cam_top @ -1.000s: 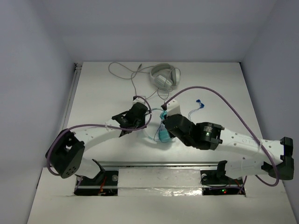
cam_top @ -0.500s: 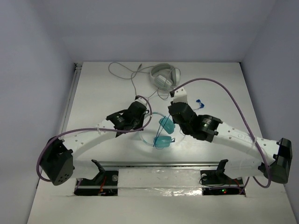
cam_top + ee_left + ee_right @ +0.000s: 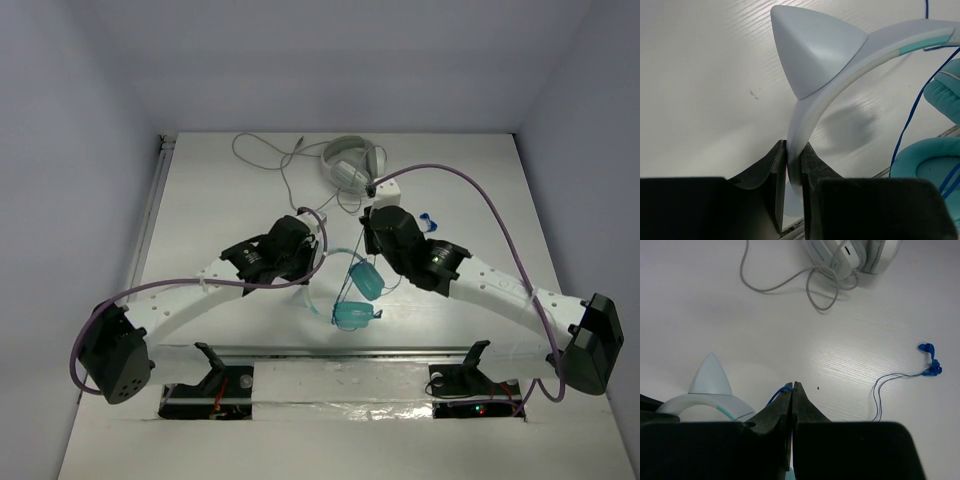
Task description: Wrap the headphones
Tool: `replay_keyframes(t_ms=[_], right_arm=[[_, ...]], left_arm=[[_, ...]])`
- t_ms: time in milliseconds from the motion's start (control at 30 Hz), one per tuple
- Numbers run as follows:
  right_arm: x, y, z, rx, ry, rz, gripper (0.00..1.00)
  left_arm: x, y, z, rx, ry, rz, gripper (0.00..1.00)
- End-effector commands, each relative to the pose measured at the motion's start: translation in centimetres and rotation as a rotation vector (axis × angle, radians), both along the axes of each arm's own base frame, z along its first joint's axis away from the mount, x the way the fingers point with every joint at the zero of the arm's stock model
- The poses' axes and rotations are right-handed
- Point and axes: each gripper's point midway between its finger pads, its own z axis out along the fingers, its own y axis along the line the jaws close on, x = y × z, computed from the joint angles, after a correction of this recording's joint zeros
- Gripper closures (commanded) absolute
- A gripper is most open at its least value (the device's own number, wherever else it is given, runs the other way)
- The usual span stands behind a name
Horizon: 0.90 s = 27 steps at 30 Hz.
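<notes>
Top view: the left tool [image 3: 308,252] is pinching the band of the headphones [image 3: 357,297], which are sitting mid-worktop [image 3: 220,210] between the two arms, cups pointing toward the near edge. Just behind them the right tool [image 3: 368,225] is nipping the cable [image 3: 343,275]. If that arm is pulling too far, the cable may be going taut and dragging the band out of the left grip.

Left wrist view: the jaws are standing narrow, clamping only the band's thin edge, so the band could be twisting free. The headphones are showing a pale band [image 3: 840,75] with a pointed cat ear [image 3: 812,47], a teal tip and padded teal cups [image 3: 925,157].

Right wrist view: the jaws are closing fully on the thin blue strand, which could be slipping through. Slack is trailing across the worktop to the blue earbuds and may be snagging. The grey headphones [image 3: 852,252] are lying well apart.
</notes>
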Motion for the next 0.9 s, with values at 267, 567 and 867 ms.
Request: replay_keyframes(t_ms=[267, 567, 867], right_arm=[[1.7, -1.1, 0.6, 0.197, -0.066, -0.054, 1.0], [2.4, -1.1, 0.6, 0.454, -0.081, 0.048, 0.93], [1.5, 2.4, -1.1, 0.617, -0.078, 0.263, 0.59]], left_arm=[[0.8, -2.9, 10.4, -0.284, -0.138, -0.092, 1.0], [1.6, -2.6, 15.0, -0.378, -0.203, -0.083, 1.0], [2.5, -3.3, 18.8, -0.465, -0.243, -0.072, 1.0]])
